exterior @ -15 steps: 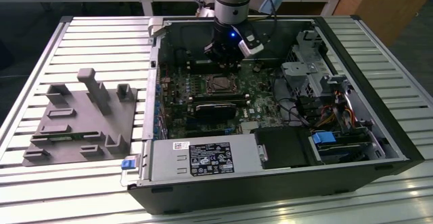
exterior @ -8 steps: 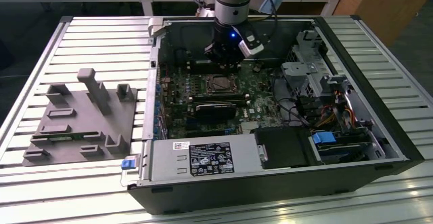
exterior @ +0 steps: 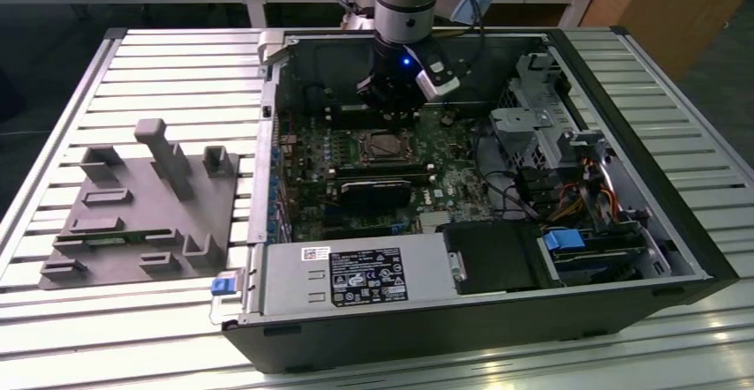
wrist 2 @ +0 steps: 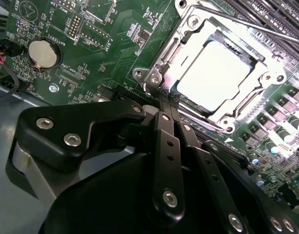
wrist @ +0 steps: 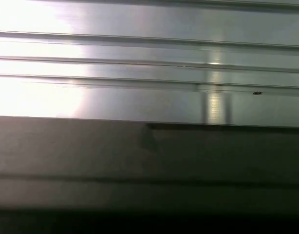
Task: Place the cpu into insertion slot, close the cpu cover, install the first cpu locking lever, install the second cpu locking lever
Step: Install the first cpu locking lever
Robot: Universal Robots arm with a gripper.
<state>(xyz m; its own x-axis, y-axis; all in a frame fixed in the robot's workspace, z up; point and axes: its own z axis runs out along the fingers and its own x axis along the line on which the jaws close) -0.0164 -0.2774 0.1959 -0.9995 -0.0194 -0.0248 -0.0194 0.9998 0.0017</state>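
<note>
The cpu [wrist 2: 215, 73] lies flat in the insertion slot [exterior: 383, 147] on the green board, its silver top glaring bright. The cpu cover [wrist 2: 181, 53], a silvery frame, lies down around it. A thin metal lever rod [wrist 2: 247, 24] runs along one side of the socket. My gripper [exterior: 389, 106] hangs inside the open computer case, just behind the slot in the exterior view. In the second wrist view my gripper [wrist 2: 161, 103] is shut, its black fingers pressed together, with the tips at the socket's corner. I see nothing between them.
A grey moulded fixture [exterior: 136, 205] sits on the slatted table at the exterior view's left. Inside the case are a black rectangular block [exterior: 377, 194], the power supply [exterior: 353, 275], a drive cage [exterior: 531, 134] and cables. A coin battery [wrist 2: 41, 52] sits near the socket.
</note>
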